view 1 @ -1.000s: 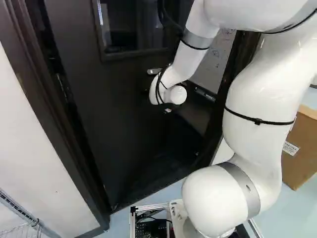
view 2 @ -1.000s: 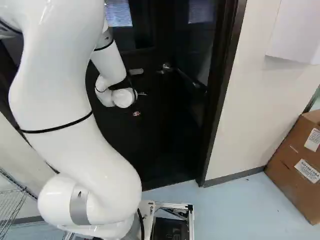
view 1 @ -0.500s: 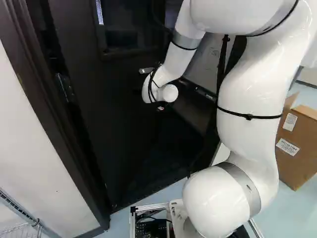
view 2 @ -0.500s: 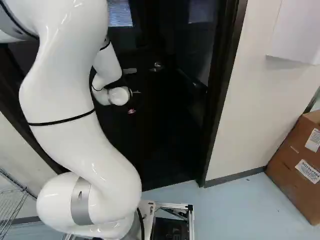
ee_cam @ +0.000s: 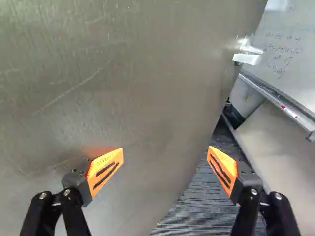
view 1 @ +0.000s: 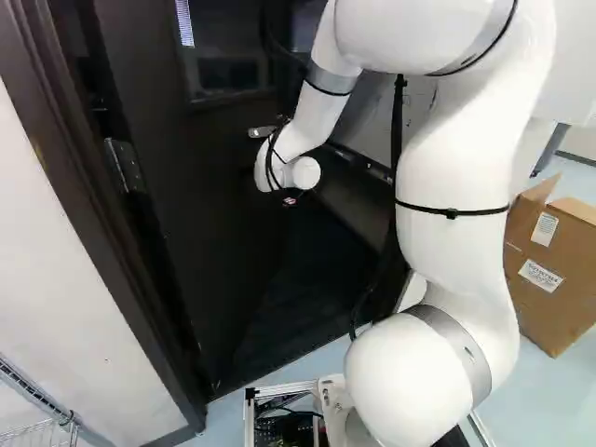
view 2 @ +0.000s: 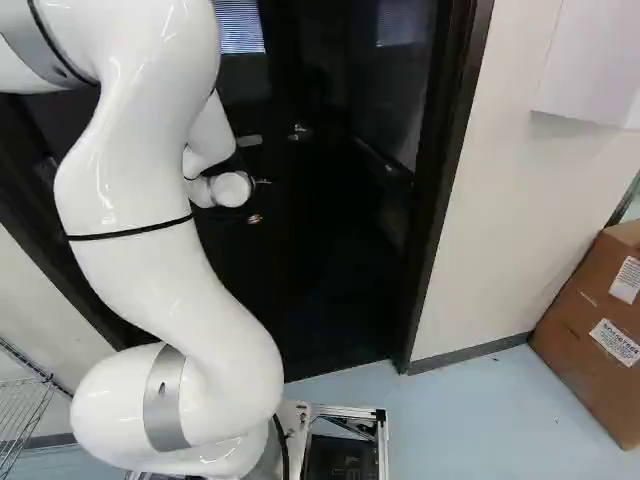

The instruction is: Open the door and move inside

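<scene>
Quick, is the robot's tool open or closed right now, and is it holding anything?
The tool is open, its orange fingers wide apart, holding nothing; the door is just ahead of it.

Lab/office rm w/ whiteboard (ee_cam: 288, 61), wire rack (view 1: 35, 391), cardbd box (view 1: 545, 312).

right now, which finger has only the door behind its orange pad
The finger farther from the silver handle; the other finger has grey striped floor behind its pad, past the door's edge.
</scene>
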Motion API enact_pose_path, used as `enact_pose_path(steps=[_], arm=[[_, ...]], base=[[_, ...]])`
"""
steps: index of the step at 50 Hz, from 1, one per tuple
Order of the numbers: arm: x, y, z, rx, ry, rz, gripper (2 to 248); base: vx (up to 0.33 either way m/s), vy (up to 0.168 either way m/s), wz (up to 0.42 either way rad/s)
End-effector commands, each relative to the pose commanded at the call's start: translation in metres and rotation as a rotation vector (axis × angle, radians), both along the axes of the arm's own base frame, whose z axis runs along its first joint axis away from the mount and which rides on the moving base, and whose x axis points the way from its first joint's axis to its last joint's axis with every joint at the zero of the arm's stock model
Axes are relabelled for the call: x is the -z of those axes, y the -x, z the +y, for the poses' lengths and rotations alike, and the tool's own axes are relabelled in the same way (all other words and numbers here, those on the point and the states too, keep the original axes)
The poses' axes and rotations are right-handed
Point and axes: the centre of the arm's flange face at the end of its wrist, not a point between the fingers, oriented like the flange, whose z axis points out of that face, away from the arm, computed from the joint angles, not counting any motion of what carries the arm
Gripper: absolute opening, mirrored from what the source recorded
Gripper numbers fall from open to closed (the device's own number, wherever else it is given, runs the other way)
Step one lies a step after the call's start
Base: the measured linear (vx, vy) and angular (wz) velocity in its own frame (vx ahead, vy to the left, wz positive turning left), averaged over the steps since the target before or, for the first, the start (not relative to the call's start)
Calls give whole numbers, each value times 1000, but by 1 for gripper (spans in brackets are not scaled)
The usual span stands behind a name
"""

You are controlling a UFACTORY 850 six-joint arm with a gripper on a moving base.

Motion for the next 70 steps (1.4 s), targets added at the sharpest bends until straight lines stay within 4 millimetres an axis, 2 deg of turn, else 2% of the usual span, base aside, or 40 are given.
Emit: enact_pose_path(steps=[31,70], arm=[[4,-28,52,-70,-7,-21,247],[11,-51,117,-167,-11,-53,247]], base=[[0,0,0],[0,0,0]])
